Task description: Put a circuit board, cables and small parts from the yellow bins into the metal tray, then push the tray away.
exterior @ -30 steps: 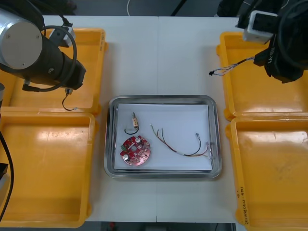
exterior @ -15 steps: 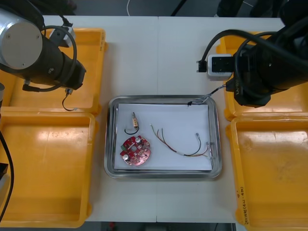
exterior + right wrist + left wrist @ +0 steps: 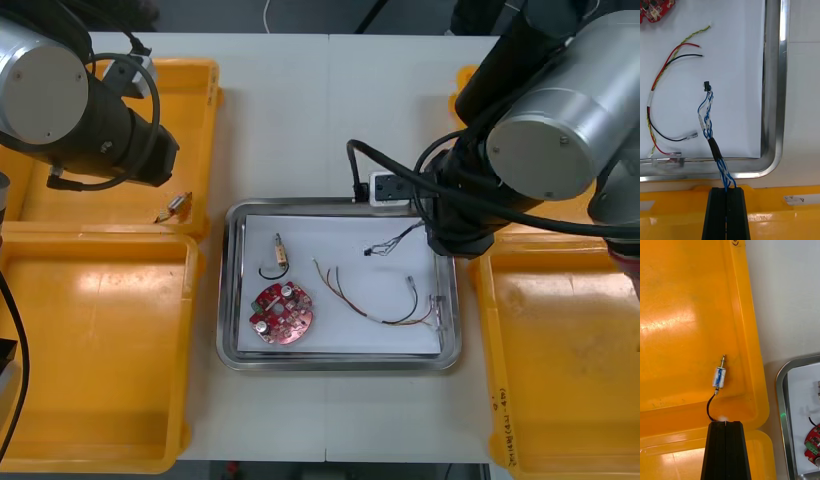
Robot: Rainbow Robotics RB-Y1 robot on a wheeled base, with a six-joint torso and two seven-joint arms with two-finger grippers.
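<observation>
The right gripper is pinched shut on one end of the blue and white cable, its fingers parted by no more than the twisted wires. The cable's long axis runs straight out ahead of the fingertips, across the rim of the metal tray and over its white inside. Its black connector is the far end, pointing away from the gripper. Off to one side of the connector lies the red and yellow cable, and farther out the red circuit board is cut off at the edge. Whether the held cable touches the tray cannot be told. In the front view the right arm hides this gripper. The left gripper is closed and empty above a small metal part with a black lead, which lies in a yellow bin with its long axis pointing away from the fingertips.
</observation>
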